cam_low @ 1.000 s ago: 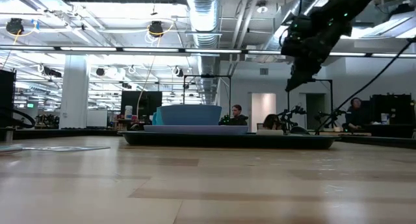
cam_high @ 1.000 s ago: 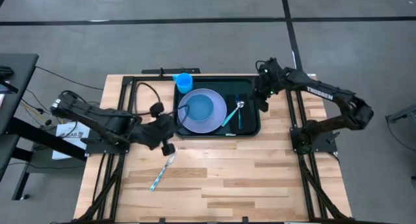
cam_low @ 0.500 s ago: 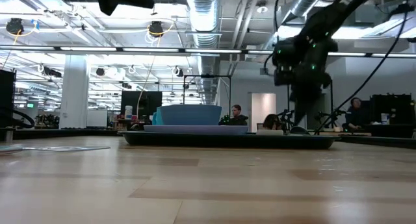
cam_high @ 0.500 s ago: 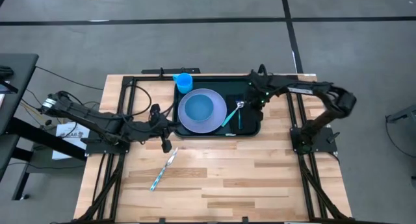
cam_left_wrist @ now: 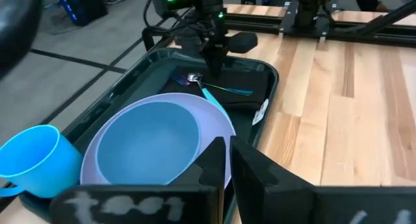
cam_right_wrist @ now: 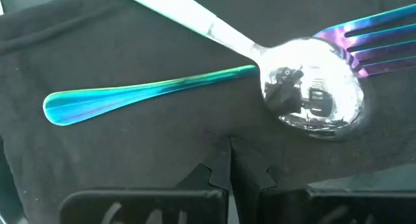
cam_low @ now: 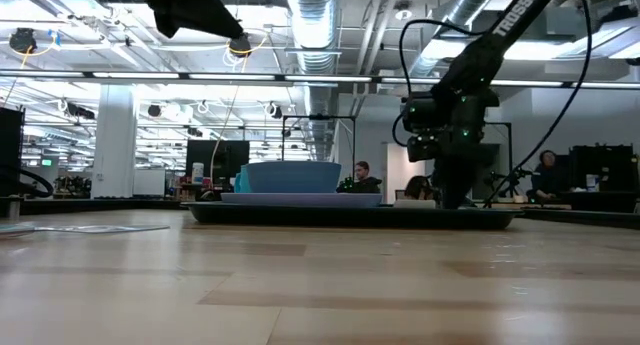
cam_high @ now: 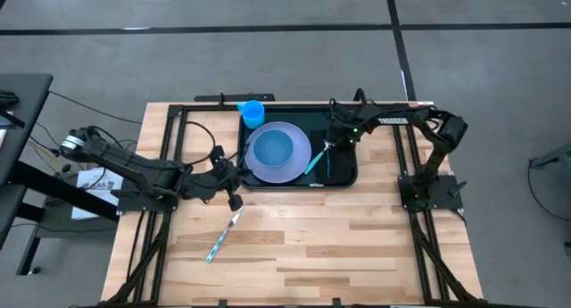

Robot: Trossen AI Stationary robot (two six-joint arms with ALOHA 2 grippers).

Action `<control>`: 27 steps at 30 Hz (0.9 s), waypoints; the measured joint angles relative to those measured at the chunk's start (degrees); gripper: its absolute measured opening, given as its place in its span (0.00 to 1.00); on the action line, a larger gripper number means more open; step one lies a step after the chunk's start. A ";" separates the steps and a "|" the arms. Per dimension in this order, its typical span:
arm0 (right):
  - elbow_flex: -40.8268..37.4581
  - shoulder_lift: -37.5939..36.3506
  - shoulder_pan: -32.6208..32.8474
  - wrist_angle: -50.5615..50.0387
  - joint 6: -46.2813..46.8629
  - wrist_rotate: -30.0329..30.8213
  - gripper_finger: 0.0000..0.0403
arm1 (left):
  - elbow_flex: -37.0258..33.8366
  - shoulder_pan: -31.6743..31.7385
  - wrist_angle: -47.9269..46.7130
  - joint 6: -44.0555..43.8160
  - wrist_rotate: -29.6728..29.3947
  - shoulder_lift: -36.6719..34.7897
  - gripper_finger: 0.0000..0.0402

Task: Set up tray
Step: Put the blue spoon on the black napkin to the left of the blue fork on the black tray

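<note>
Left gripper [cam_high: 234, 201]: fingers closed, holding nothing; hovers at the tray's left edge, high above the table.
Knife [cam_high: 224, 236]: lies on the bare table, outside the tray; risk of being left off the setting.
Tray [cam_high: 343, 178]: at the table's far centre, carrying cup [cam_high: 252, 112], plate [cam_high: 277, 154] with bowl, napkin [cam_right_wrist: 97, 55].
Spoon [cam_high: 328, 145]: bowl rests on the fork's [cam_right_wrist: 374, 36] tines.
Right gripper [cam_left_wrist: 214, 52]: shut, empty, low over the spoon; a push could skew the cutlery.
</note>
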 joint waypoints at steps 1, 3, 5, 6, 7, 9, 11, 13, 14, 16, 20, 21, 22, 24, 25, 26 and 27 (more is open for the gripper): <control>0.26 0.87 -0.04 -0.11 0.09 -0.22 0.00 | 0.01 -0.01 0.16 -0.04 -0.09 0.40 0.03; 0.74 2.24 -0.01 -0.46 1.34 -0.28 0.00 | 0.00 -0.16 -0.05 -0.52 -1.35 1.11 0.03; 1.10 3.12 -0.01 -0.01 3.16 0.10 0.00 | 0.00 -0.19 0.82 -0.85 -2.93 1.71 0.03; 1.19 3.23 -0.19 -0.04 3.98 0.55 0.00 | 0.00 -0.17 1.54 -0.67 -3.09 1.92 0.03; 1.18 3.22 -0.51 -0.03 4.85 0.78 0.00 | 0.00 -0.17 2.08 -0.40 -3.03 1.94 0.03; 0.96 2.90 -1.14 0.34 7.14 0.67 0.00 | 0.02 -0.17 3.36 -0.03 -2.99 1.88 0.03; 0.75 1.88 -2.01 1.34 9.38 1.44 0.00 | 0.02 -0.19 3.52 0.02 -2.93 1.88 0.03; 0.72 0.91 -2.84 1.71 10.98 2.67 0.00 | 0.02 -0.19 3.42 0.04 -2.87 1.88 0.03; 0.68 0.37 -3.21 1.75 11.75 3.72 0.00 | 0.02 -0.19 3.39 0.04 -2.87 1.88 0.03; 0.53 -0.55 -3.65 1.28 12.95 6.60 0.00 | 0.02 -0.19 3.32 0.04 -2.83 1.88 0.03; 0.50 -1.23 -3.87 0.46 15.22 9.92 0.00 | 0.02 -0.19 3.23 0.04 -2.83 1.87 0.03; 0.50 -1.25 -3.83 0.14 15.46 9.97 0.00 | 0.02 -0.19 3.17 0.04 -2.83 1.86 0.03; 0.50 -1.26 -3.78 -0.23 15.50 9.94 0.00 | 0.02 -0.19 3.15 0.04 -2.82 1.86 0.03; 0.50 -1.33 -3.02 -0.86 16.03 9.86 0.00 | 0.02 -0.19 3.15 0.04 -2.81 1.86 0.03; 0.50 -1.35 -2.60 -1.05 16.29 9.79 0.00 | 0.02 -0.19 3.15 0.04 -2.81 1.86 0.03; 0.50 -1.37 -2.09 -1.17 16.53 9.61 0.00 | 0.02 -0.19 3.15 0.04 -2.81 1.86 0.03; 0.50 -1.37 -1.49 -1.29 16.53 9.46 0.00 | 0.02 -0.21 3.15 0.04 -2.81 1.86 0.03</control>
